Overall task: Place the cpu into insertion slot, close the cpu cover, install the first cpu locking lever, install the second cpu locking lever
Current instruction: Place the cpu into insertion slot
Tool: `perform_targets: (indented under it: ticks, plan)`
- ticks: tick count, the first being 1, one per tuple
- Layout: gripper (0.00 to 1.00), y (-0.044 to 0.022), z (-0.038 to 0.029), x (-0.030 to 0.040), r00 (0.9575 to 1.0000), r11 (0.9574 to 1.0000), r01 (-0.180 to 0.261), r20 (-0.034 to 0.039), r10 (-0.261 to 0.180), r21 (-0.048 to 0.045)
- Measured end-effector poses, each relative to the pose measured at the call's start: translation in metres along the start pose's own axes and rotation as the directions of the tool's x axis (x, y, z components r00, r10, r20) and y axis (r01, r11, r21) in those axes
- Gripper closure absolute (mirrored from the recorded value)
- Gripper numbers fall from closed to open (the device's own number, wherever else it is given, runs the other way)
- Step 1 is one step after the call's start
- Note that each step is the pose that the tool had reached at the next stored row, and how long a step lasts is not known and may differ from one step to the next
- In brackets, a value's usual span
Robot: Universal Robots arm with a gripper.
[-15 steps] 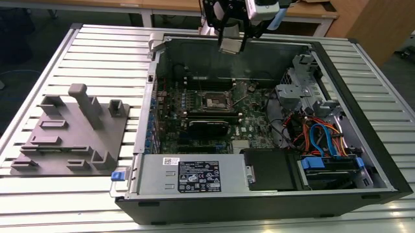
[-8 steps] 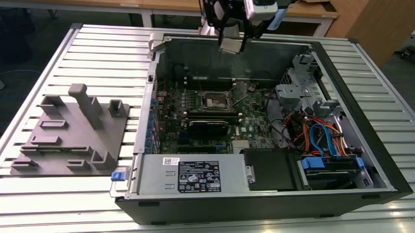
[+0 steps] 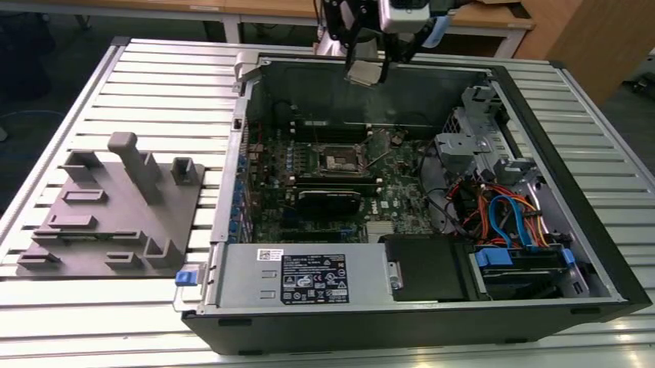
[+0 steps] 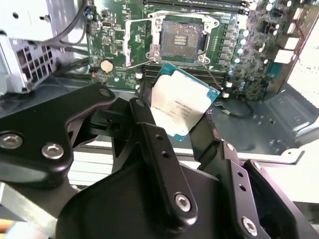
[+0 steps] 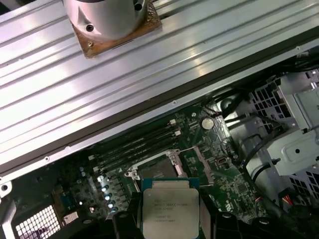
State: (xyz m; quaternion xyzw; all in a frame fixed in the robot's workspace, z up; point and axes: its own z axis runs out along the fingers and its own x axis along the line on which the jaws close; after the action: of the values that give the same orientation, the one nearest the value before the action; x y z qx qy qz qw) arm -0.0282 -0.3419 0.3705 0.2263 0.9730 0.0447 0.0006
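Note:
My gripper (image 3: pixel 366 73) hangs above the far wall of the open computer case (image 3: pixel 532 115), shut on the cpu (image 4: pixel 182 102). The cpu is a flat square chip with a silver-grey top, and a black finger (image 4: pixel 144 119) grips it on each side. It also shows in the first wrist view as the cpu (image 5: pixel 169 211) between the gripper (image 5: pixel 169 223) fingers. Below and ahead, the insertion slot (image 3: pixel 338 159) sits in the green board with its contact field bare (image 4: pixel 180 40). Thin wire levers (image 4: pixel 130 45) stand swung out beside it. I cannot tell the cpu cover apart from the slot's silver rim.
A grey fixture plate (image 3: pixel 113 207) with upright posts lies at the exterior view's left on the slatted table (image 3: pixel 153 84). Inside the case are a black block (image 3: pixel 327 201) near the slot, long memory slots (image 5: pixel 134 144), a power supply (image 3: pixel 297 276), a drive cage (image 3: pixel 471 142) and coloured cables (image 3: pixel 501 215).

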Motion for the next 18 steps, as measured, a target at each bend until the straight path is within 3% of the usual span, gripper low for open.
perform_targets:
  ticks: [3, 7, 12, 15, 18]
  plan:
    - [0.46, 0.0000, 0.0002, 0.0000, 0.9988, 0.9988, -0.048, 0.0042, 0.048, -0.0010]
    - [0.46, 0.0000, 0.0004, 0.0000, 0.9937, 0.9937, -0.112, 0.0098, 0.112, -0.0025]
    - [0.46, 0.0000, 0.0007, 0.0000, 0.9883, 0.9884, -0.152, 0.0137, 0.152, -0.0030]
    - [0.46, -0.0001, 0.0011, 0.0000, 0.9798, 0.9800, -0.199, 0.0178, 0.199, -0.0046]
    - [0.46, -0.0001, 0.0016, 0.0000, 0.9676, 0.9679, -0.251, 0.0222, 0.252, -0.0065]
